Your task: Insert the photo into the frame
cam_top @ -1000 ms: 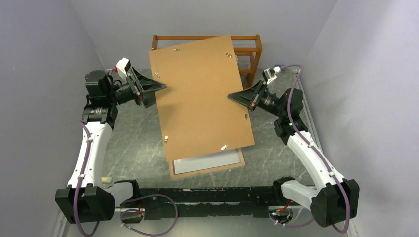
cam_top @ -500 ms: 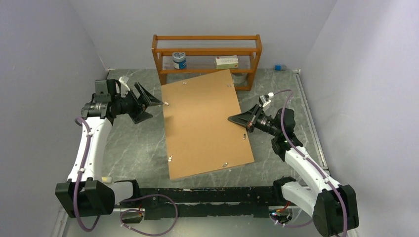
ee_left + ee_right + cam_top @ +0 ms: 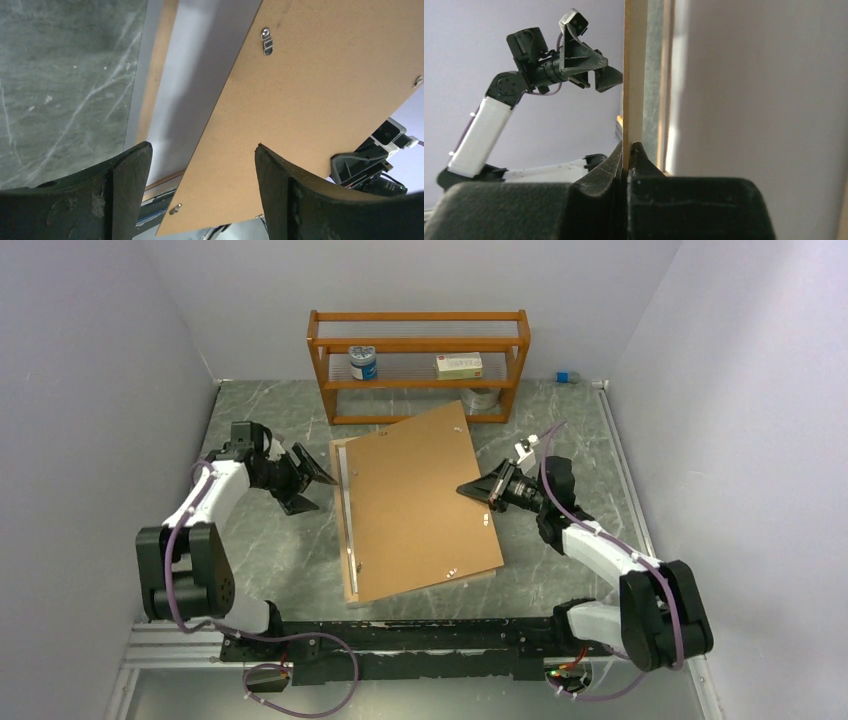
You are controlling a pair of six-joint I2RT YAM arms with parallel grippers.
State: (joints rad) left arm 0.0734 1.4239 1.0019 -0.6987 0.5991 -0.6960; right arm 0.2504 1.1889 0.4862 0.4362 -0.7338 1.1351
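**A:** Brown backing board [image 3: 420, 505], thin and flat. The right jaws are clamped tight on its 3 o'clock edge, and nothing else is in them.

**B:** And the left jaws?

**A:** Spread wide and empty, just off the 9 o'clock side and touching nothing.

**B:** Where's the frame [image 3: 347, 530]?

**A:** Flat on the surface [image 3: 260, 540], near the middle, mostly under the board. Its pale rim shows along 9 o'clock, with a wood-coloured sliver at 6. The board lies skewed over it and looks raised at the gripped edge. The shelf rack [image 3: 420, 340] stands beyond at 12 o'clock.

**B:** How will the frame handle?

**A:** Light and stiff, I'd judge, but the clear pane is breakable and the slim rim is probably slick. I'd take it by the rim, midway along a long side, never on the pane, and lift without twisting. I can't see any photo.
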